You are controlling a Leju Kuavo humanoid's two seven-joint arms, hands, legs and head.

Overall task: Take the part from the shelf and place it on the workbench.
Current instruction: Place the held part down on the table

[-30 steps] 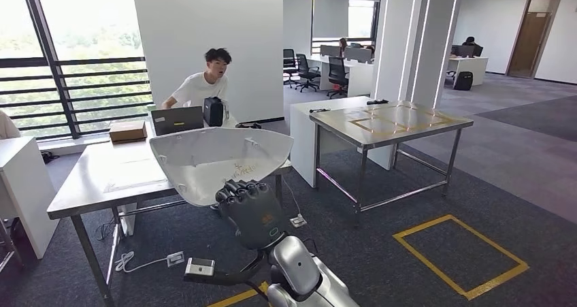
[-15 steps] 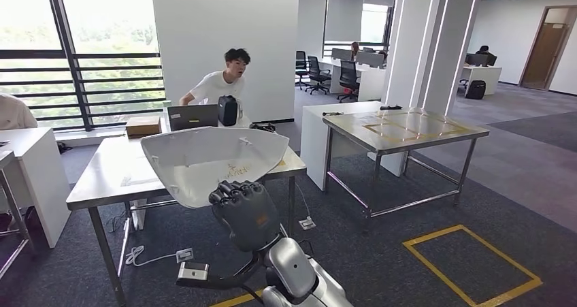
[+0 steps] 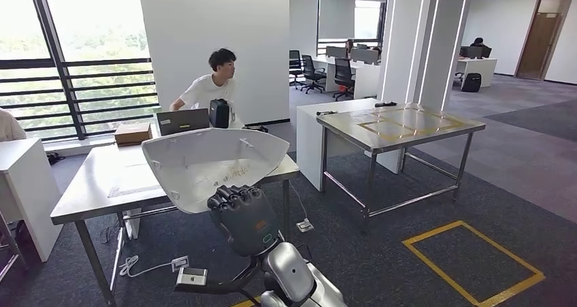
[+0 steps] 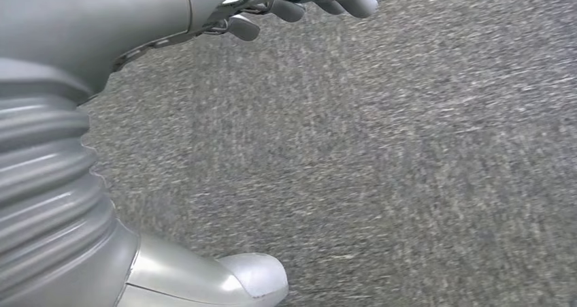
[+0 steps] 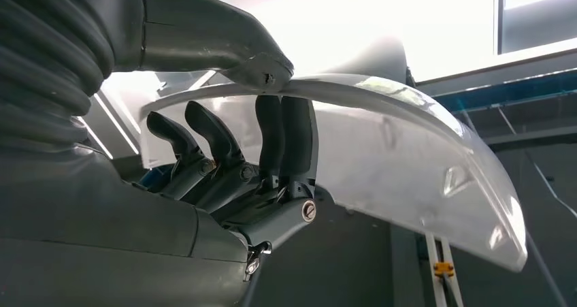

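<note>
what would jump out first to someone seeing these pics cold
The big white shell-shaped part, held up at the centre of the head view by the robot's dark right hand, which grips its lower edge. Behind it stands a steel table where a person sits at a laptop; to the right is a second steel workbench marked with yellow tape.

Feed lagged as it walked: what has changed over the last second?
The view swayed as the robot stepped slightly nearer the tables, and the person turned his head; the room's apparent shift is no movement of things. The right hand still grips the white shell part. The left hand hangs over carpet.
</note>
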